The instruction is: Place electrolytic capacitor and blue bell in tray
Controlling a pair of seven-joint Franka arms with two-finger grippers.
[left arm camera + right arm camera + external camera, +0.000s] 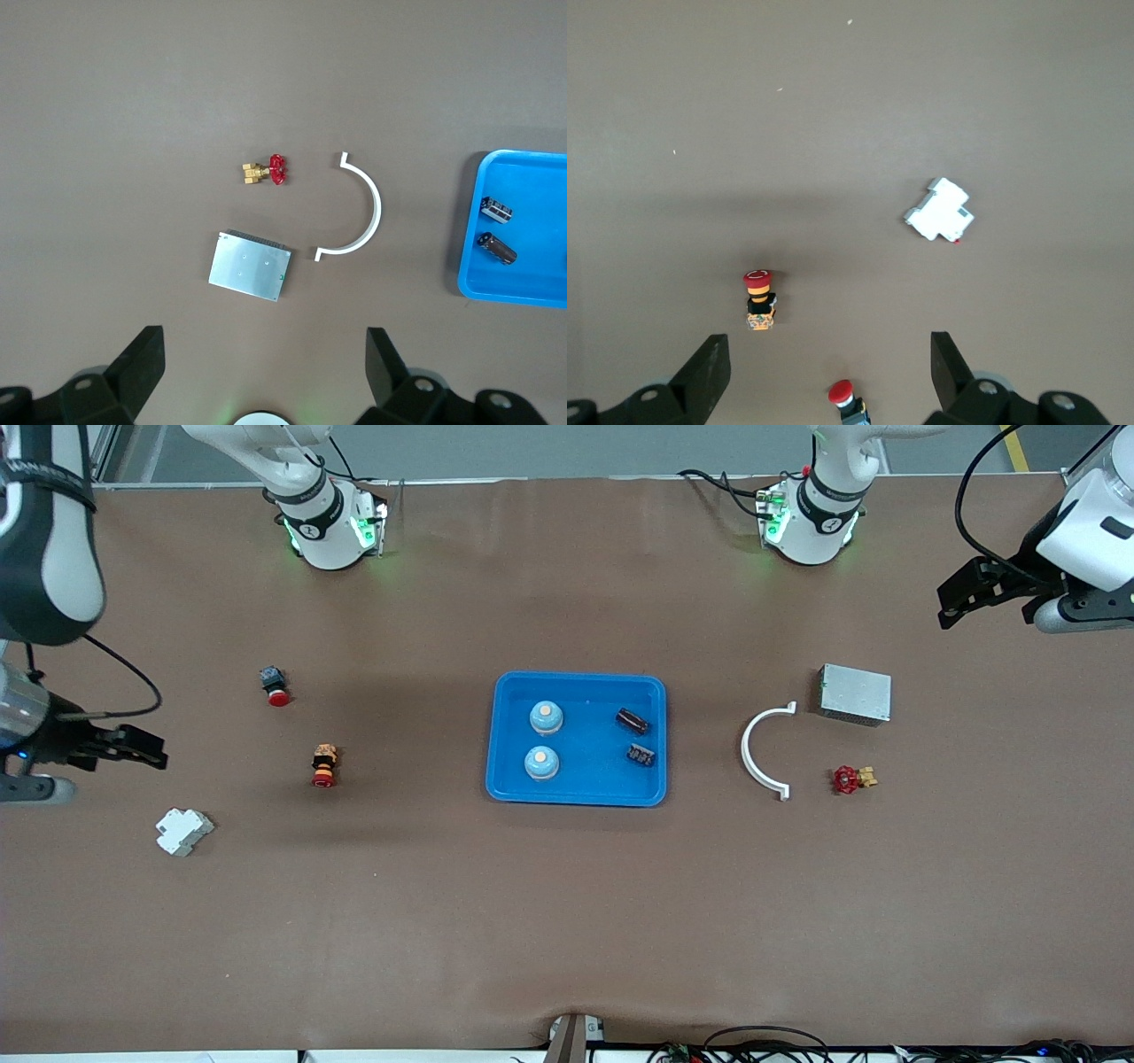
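Note:
The bright-blue tray [589, 786] lies in the middle of the table. In it are two blue bells [546, 716] [541, 763] with pale tops and two dark electrolytic capacitors [632, 720] [641, 755]. The left wrist view shows the tray's end [523, 186] with both capacitors [497, 210] [498, 248]. My left gripper [948, 605] [264, 345] is open and empty, up over the left arm's end of the table. My right gripper [151, 748] [828, 347] is open and empty over the right arm's end.
Toward the left arm's end lie a white curved bracket [760, 753], a grey metal box [855, 693] and a red-handled valve [850, 779]. Toward the right arm's end lie a red push button [275, 686], a red-and-yellow button [324, 766] and a white block [183, 831].

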